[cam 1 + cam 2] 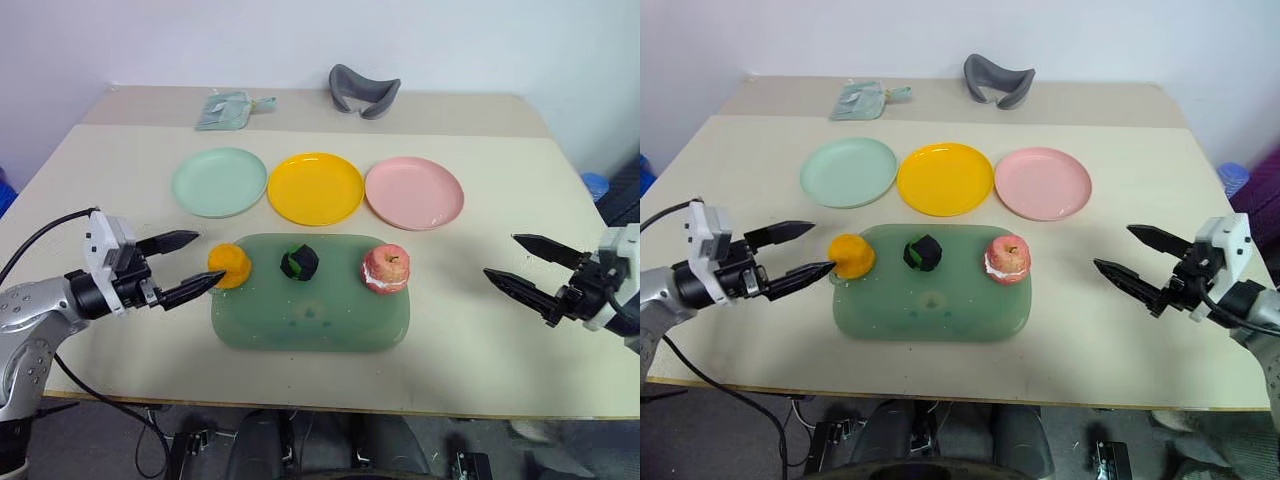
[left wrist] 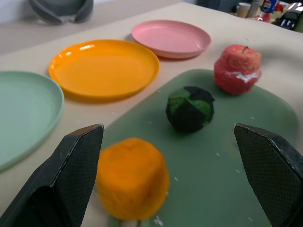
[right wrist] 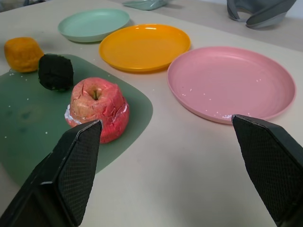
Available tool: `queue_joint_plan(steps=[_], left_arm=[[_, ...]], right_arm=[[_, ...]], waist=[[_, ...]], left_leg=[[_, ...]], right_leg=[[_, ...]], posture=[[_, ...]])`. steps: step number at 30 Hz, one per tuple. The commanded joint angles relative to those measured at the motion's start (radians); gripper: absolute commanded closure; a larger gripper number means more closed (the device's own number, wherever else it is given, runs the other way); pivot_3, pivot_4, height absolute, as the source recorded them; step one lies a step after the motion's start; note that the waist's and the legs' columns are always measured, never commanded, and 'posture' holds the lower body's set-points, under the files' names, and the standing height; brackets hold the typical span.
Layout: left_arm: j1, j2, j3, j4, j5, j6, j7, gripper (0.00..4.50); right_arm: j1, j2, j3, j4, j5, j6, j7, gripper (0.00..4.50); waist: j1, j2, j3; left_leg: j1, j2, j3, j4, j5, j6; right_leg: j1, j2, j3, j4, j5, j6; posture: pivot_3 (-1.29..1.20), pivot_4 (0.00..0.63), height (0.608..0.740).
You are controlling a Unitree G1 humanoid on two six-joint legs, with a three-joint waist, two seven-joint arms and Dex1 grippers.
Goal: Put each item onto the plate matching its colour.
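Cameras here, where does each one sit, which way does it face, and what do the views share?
Head stereo views: look forward and down over the beige table; both arms show, open left gripper and open right gripper.
Left wrist view: looks along its black fingers at the orange-yellow toy chunk and dark green-and-black lump on the translucent green mat.
Right wrist view: looks along its fingers at the red-pink toy apple and round pink plastic plate.
Shared: all show the bright yellow plate and mint green plate.

Between my spread black fingers (image 3: 66, 179), the cracked red-pink toy apple (image 3: 97, 113) sits nearest on the translucent green mat (image 3: 28, 127); the round pink plastic plate (image 3: 232, 82) lies beyond, empty.
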Motion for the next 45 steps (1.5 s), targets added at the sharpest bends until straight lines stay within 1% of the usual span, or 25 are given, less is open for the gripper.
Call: queue_joint_plan(steps=[1,7,10,15,19,24,27,32,38,45], left_arm=[[-0.005,0.016,0.029,-0.036,-0.015,0.009,-0.008,0.00],[-0.027,-0.008,0.026,-0.033,-0.017,0.011,0.014,0.00],[-0.027,-0.016,0.013,-0.038,0.009,-0.008,0.021,0.00],[-0.035,-0.017,0.007,-0.036,0.038,-0.024,0.027,0.00],[-0.044,-0.044,0.000,-0.050,0.045,-0.012,0.068,0.00],[-0.100,-0.083,-0.055,-0.020,0.067,0.035,0.143,0.00],[-0.121,-0.100,-0.077,0.005,0.110,0.024,0.180,0.00],[-0.116,-0.136,-0.105,-0.006,0.139,0.024,0.221,0.00],[-0.096,-0.142,-0.131,0.005,0.177,0.005,0.216,0.00],[-0.073,-0.169,-0.167,0.052,0.228,-0.022,0.217,0.00]], right_arm=[[-0.002,-0.019,-0.044,-0.043,0.018,0.004,0.008,0.05],[-0.011,-0.011,-0.035,-0.054,0.018,0.011,0.003,0.05],[-0.020,-0.010,-0.020,-0.066,0.011,0.009,0.000,0.05],[-0.081,-0.004,0.028,-0.100,0.040,0.024,0.002,0.05],[-0.178,0.001,0.116,-0.120,0.060,0.029,0.023,0.05],[-0.325,0.014,0.267,-0.112,0.051,0.028,0.071,0.05],[-0.382,0.025,0.335,-0.101,0.035,0.015,0.107,0.05],[-0.484,0.069,0.464,-0.052,-0.022,-0.046,0.196,0.05],[-0.564,0.119,0.517,0.013,-0.077,-0.103,0.231,0.05],[-0.586,0.144,0.529,0.043,-0.105,-0.133,0.244,0.05]], waist=[[0.000,0.000,0.000],[0.000,0.000,0.000],[-0.002,0.000,0.000],[-0.002,0.000,0.000],[-0.002,0.000,0.000],[0.001,0.000,0.000],[-0.001,0.000,0.000],[-0.002,0.000,0.000],[0.000,0.000,0.000],[0.000,0.000,0.000]], left_leg=[[0.000,0.000,0.000,0.000,0.000,0.000],[0.000,0.000,0.000,0.000,0.000,0.000],[0.000,0.000,0.000,0.000,0.000,0.000],[0.000,0.000,0.000,0.000,0.000,0.000],[0.000,0.000,0.000,0.000,0.000,0.000],[0.000,0.000,0.000,0.000,0.000,0.000],[-0.001,0.000,0.000,0.001,0.000,0.000],[-0.001,0.000,0.000,0.001,0.000,0.000],[-0.001,0.000,0.000,0.002,0.000,0.000],[-0.001,0.000,0.000,0.002,0.000,0.000]], right_leg=[[0.000,0.000,0.000,0.000,0.000,0.000],[0.000,0.000,0.000,0.000,0.000,0.000],[0.000,0.000,0.000,0.000,0.000,0.000],[0.000,0.000,0.000,0.000,0.000,0.000],[0.000,0.000,0.000,0.000,0.000,0.000],[0.000,0.000,0.000,0.000,0.000,0.000],[0.000,0.000,0.000,0.000,0.000,0.000],[-0.001,0.000,0.000,0.000,0.000,0.000],[-0.001,0.000,0.000,0.000,0.000,0.000],[-0.001,0.000,-0.001,0.001,0.000,0.000]], posture=[[0.00,0.150,0.740],[0.00,0.150,0.740],[0.00,0.150,0.740],[0.00,0.150,0.740],[0.00,0.150,0.740],[0.00,0.150,0.740],[0.00,0.150,0.740],[0.00,0.150,0.740],[0.00,0.150,0.740],[0.00,0.150,0.740]])
